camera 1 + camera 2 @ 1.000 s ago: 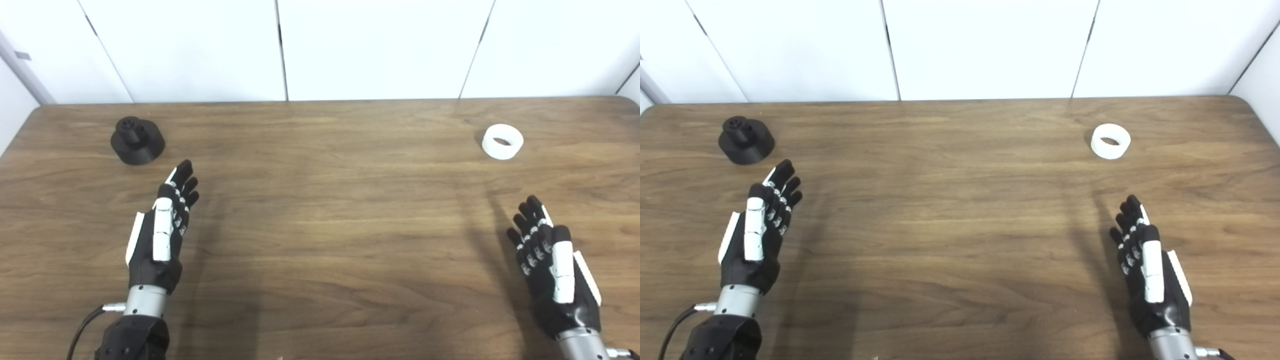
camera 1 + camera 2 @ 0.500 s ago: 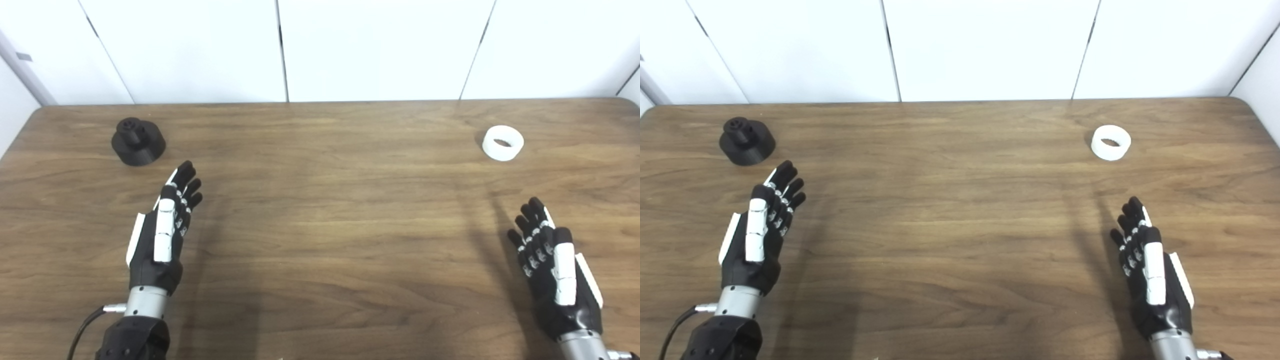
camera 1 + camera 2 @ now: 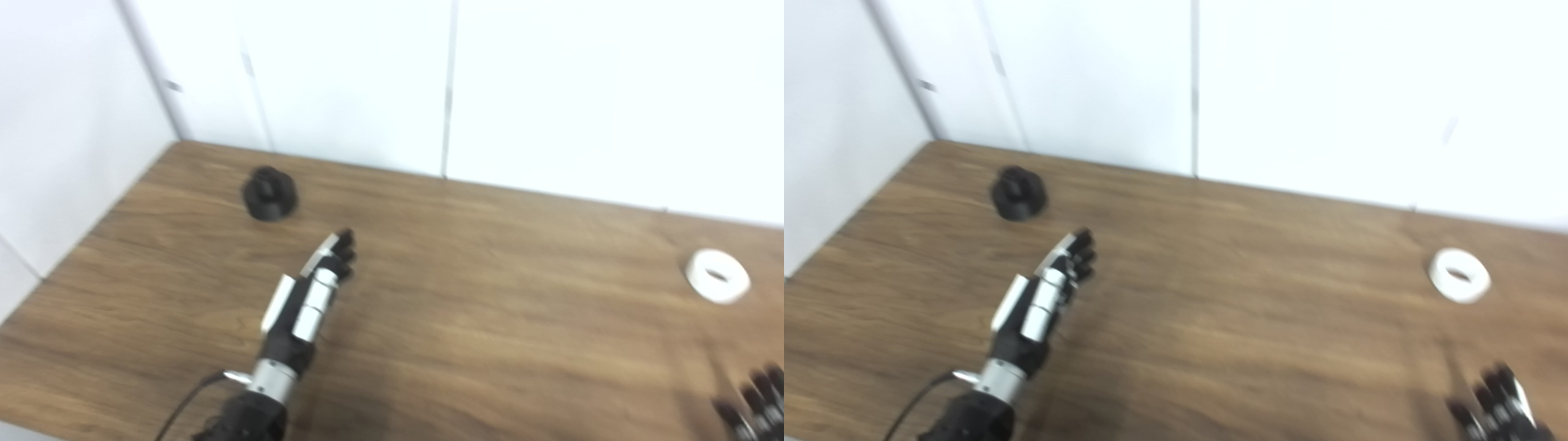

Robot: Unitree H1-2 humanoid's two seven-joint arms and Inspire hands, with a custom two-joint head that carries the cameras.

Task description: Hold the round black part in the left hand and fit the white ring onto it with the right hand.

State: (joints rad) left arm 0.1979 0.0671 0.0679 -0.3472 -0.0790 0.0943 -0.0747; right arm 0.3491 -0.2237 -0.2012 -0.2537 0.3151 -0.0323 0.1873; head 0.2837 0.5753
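Left robot hand (image 3: 306,300) open, outstretched; right robot hand (image 3: 1497,413) open, empty.

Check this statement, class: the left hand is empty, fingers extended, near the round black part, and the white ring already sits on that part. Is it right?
Not quite. The white ring is not on the round black part; it lies on the table far to the right, as the left eye view shows. The left hand is indeed empty, fingers extended, near that part.

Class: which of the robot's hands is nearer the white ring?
Right. The right hand lies just in front of the white ring, near the picture's bottom corner; the left hand is far across the table, nearer the black part.
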